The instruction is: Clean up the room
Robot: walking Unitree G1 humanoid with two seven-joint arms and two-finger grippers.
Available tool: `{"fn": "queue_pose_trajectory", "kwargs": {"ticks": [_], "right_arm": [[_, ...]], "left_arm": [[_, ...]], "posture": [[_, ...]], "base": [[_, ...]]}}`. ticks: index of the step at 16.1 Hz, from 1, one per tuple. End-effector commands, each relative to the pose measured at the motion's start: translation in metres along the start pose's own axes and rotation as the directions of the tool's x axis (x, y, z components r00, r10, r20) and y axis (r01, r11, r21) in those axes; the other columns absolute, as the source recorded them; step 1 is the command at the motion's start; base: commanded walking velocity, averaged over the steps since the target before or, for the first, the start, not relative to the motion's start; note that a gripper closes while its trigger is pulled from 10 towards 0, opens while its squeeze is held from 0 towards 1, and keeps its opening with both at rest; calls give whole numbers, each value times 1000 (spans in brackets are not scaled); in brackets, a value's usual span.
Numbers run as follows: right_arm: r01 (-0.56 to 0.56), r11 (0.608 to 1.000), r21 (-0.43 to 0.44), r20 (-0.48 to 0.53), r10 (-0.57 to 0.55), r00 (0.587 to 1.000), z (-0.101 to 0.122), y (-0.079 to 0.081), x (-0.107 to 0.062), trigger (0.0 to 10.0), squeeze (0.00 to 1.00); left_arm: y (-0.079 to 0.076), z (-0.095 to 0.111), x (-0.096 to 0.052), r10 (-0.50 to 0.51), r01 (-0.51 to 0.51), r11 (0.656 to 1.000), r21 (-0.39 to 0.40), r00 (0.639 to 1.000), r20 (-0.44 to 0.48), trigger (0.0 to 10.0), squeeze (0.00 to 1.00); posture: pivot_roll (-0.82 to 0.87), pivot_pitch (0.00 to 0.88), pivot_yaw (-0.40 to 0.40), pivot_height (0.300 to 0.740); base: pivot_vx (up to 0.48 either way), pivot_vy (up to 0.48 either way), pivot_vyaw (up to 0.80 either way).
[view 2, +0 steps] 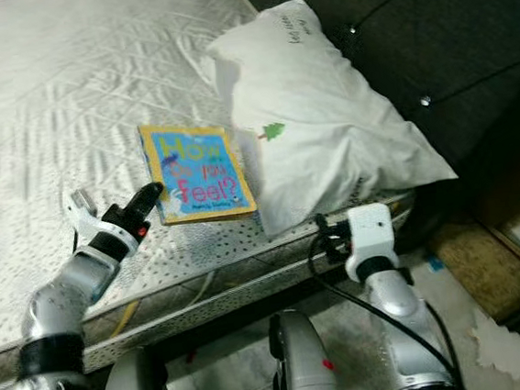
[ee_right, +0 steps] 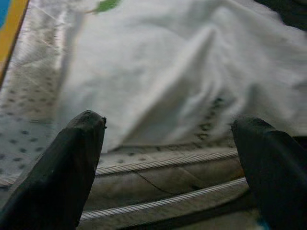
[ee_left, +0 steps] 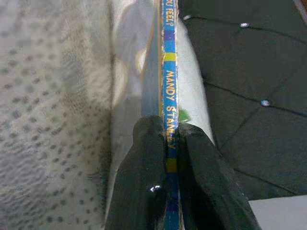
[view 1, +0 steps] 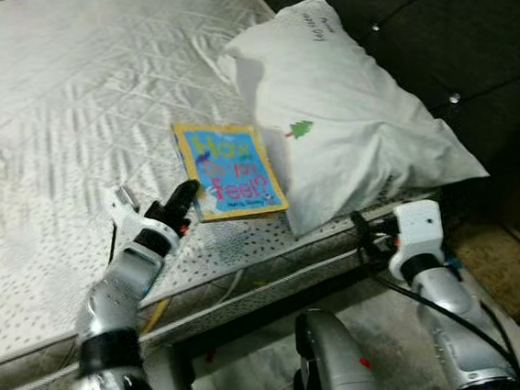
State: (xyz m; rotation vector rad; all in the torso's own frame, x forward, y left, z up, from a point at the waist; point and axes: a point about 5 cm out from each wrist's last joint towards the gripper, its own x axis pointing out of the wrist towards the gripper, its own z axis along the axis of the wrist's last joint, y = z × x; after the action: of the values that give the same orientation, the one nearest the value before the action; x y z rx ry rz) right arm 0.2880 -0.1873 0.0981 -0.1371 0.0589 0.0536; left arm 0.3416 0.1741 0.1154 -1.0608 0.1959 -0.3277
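cleanup looked barely begun: left gripper (ee_left: 168,143) had fingers pinched on the spine edge of the book (view 1: 230,168), which was held up above the mattress (view 1: 49,105), w/ right gripper (ee_right: 168,143) spread wide, empty, nr the pillow.

Book (view 1: 231,171) held up above mattress (view 1: 59,113), near front edge, its near-left corner clamped between left gripper (view 1: 186,194) fingers. Pillow (view 1: 344,108) set just right of book, beyond right gripper (ee_right: 168,143), which is held spread at mattress edge. Headboard (view 1: 428,22) placed behind pillow.
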Motion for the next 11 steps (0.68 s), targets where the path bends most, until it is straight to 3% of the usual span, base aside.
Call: {"fn": "queue_pose_trajectory", "kwargs": {"ticks": [1,3,5,9,11], "right_arm": [[20,1000,-8,-7,-20,1000,0,-7,-6,10000,0],[20,1000,-14,-10,-20,1000,0,-8,-7,10000,0],[18,1000,-22,-6,-18,1000,4,-9,-6,10000,0],[17,999,-27,-2,-17,1000,7,-12,-3,10000,0],[17,999,-27,-4,-17,1000,7,-13,-4,10000,0]], "left_arm": [[22,-5,-6,57,-58,997,-46,998,-22,10000,0],[36,-5,-10,99,-100,990,-100,995,-19,10000,0],[61,-17,-21,229,-235,964,-123,971,-65,10000,0],[77,-12,-31,319,-323,943,-78,946,-57,10000,0],[80,4,-32,357,-356,934,18,934,-23,10000,0]], "posture": [[-240,176,-65,586],[-245,175,-69,586],[-257,172,-75,586],[-264,171,-79,586],[-264,172,-80,586]], "base": [[0,0,0],[0,0,0],[0,0,0],[0,0,0],[0,0,0]]}}
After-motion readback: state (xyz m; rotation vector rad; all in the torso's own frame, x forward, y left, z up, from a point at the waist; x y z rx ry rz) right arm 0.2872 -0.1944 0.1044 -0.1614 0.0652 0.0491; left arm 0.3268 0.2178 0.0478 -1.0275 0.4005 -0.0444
